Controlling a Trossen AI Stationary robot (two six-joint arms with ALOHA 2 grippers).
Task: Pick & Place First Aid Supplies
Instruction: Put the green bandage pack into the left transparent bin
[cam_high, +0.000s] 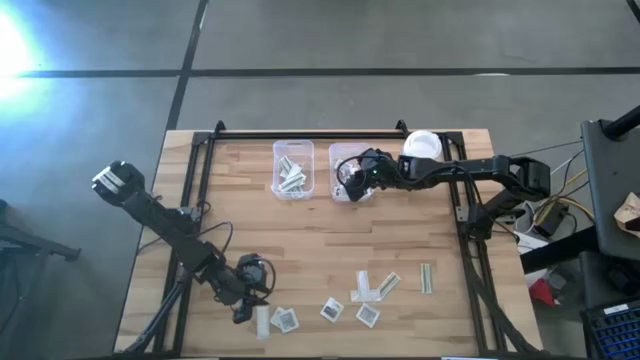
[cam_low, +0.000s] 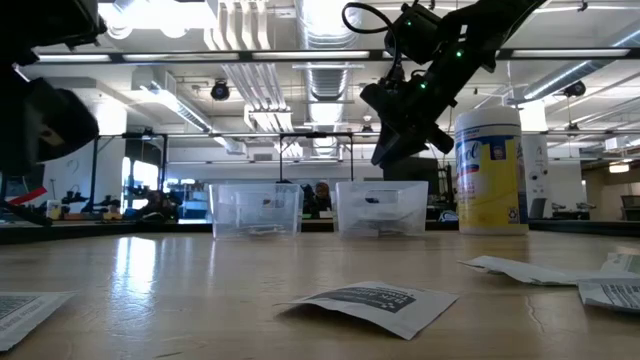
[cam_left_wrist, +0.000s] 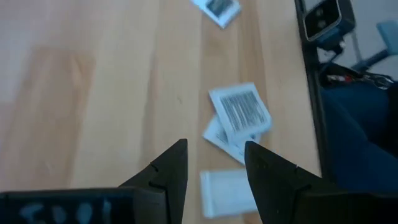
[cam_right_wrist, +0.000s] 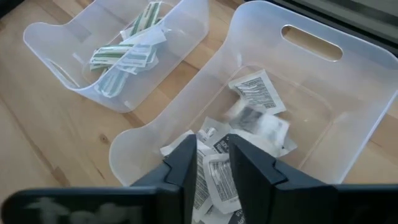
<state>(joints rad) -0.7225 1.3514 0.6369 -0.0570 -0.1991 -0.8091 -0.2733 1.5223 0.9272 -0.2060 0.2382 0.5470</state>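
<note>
**Depositing a Packet; Approaching the Next**

The right gripper (cam_right_wrist: 212, 163) is hovering with fingers parted, empty, over the right clear bin (cam_right_wrist: 311, 74); a blurred square packet (cam_right_wrist: 258, 121) is lying below it. The left gripper (cam_left_wrist: 216, 167), open, is hanging just above a pale packet (cam_left_wrist: 225, 193). Being light, thin and floppy, it is best pinched at one edge.

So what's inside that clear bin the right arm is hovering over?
Square white packets with dark print lie heaped in the right-hand bin. The right tool hangs above, hiding part of the pile. Whatever is underneath the top packets can't be seen.
</note>
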